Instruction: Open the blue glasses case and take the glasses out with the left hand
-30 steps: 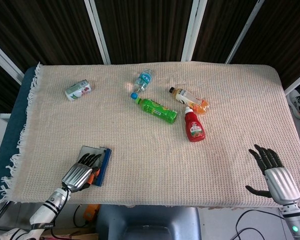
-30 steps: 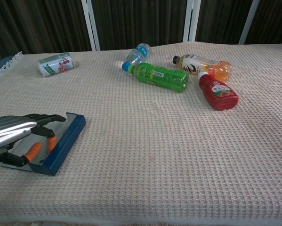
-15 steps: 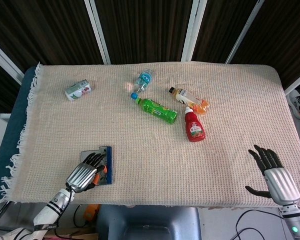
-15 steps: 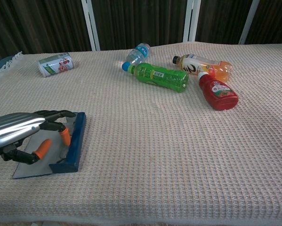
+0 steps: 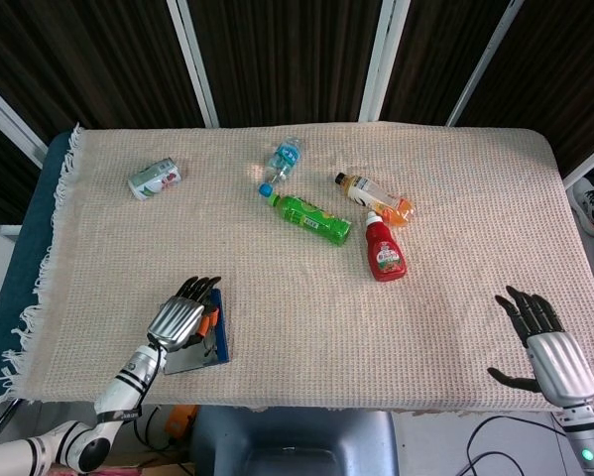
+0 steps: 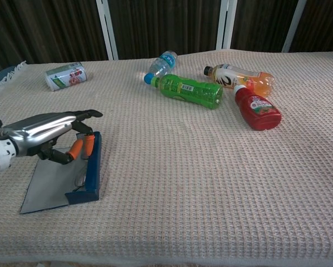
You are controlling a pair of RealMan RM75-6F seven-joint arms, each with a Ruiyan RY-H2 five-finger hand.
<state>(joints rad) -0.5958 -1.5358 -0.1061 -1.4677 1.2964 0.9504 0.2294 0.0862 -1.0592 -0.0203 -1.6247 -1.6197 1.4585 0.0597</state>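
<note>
— Blue glasses case [image 5: 205, 342] lay open near the front-left edge, long axis running twelve to six?
— Yes, under the left hand [image 5: 180, 319], which curled over it; I could not tell whether it held anything.

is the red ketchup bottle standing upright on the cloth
No, the red ketchup bottle lies on its side on the cloth, its cap toward the orange drink bottle.
</note>
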